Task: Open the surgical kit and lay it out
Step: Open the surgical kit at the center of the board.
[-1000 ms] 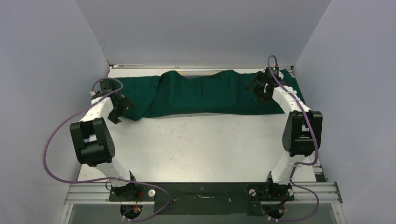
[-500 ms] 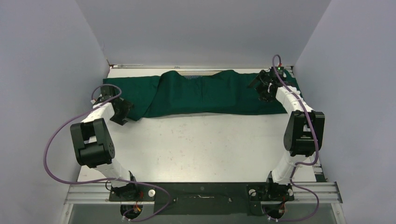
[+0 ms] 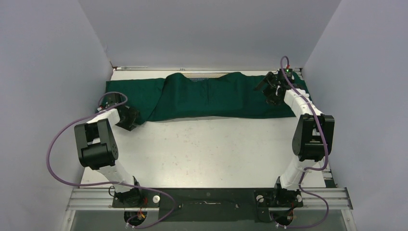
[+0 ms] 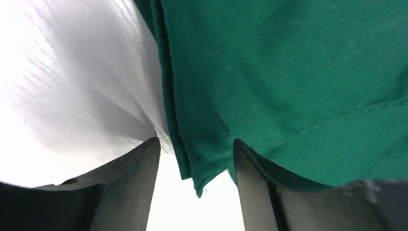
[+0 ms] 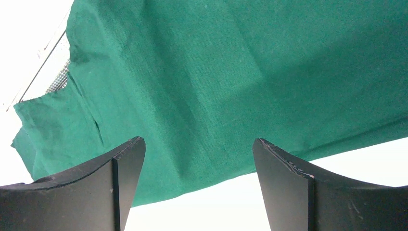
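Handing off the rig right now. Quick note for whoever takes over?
Left gripper: open, with the near-left corner of the green cloth between its fingers, not clamped.
Right gripper: open, holding nothing, over the cloth's right end.
Cloth: lies along the far side of the table, spread left and right, humped in the middle over the mesh tray. Only a sliver of the tray shows.
Done: cloth looks opened out sideways.
Left: uncover the tray and lay out the contents; none are in view.
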Controlling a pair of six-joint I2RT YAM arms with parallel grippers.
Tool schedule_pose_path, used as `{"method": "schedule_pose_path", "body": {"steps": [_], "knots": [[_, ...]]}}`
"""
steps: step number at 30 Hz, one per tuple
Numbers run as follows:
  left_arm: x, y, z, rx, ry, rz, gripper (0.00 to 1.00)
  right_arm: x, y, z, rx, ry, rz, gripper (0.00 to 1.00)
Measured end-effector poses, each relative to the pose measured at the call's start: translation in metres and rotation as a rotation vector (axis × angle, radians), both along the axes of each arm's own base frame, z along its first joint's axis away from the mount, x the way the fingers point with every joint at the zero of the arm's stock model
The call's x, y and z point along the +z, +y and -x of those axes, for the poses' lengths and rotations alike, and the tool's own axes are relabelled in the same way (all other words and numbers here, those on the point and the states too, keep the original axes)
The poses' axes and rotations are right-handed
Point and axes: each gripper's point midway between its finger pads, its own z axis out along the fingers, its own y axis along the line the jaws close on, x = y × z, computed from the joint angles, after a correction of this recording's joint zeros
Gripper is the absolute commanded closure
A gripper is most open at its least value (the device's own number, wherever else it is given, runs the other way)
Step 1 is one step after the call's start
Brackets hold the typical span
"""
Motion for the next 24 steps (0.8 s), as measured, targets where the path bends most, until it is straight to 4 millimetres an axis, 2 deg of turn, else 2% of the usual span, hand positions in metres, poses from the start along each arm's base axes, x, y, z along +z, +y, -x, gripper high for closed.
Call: {"method": "schedule_pose_path", "body": {"steps": [5, 12, 19, 21, 24], "knots": [[0.001, 0.0, -0.003, 0.007, -0.013, 0.007, 0.66, -0.001, -0.002, 0.004, -0.004, 0.003, 0.0, 0.21], [0.002, 0.0, -0.003, 0.006, -0.013, 0.008, 1.0, 0.005, -0.002, 0.008, -0.007, -0.006, 0.003, 0.21], [0.009, -0.002, 0.0, -0.012, -0.016, 0.015, 1.0, 0.007, -0.004, 0.008, -0.013, -0.011, 0.009, 0.21], [0.021, 0.0, 0.003, -0.021, -0.014, 0.017, 1.0, 0.008, -0.005, 0.008, -0.015, -0.012, 0.01, 0.21], [0.051, 0.012, 0.005, -0.032, -0.04, -0.002, 1.0, 0.008, -0.009, 0.008, -0.024, -0.01, 0.009, 0.21]]}}
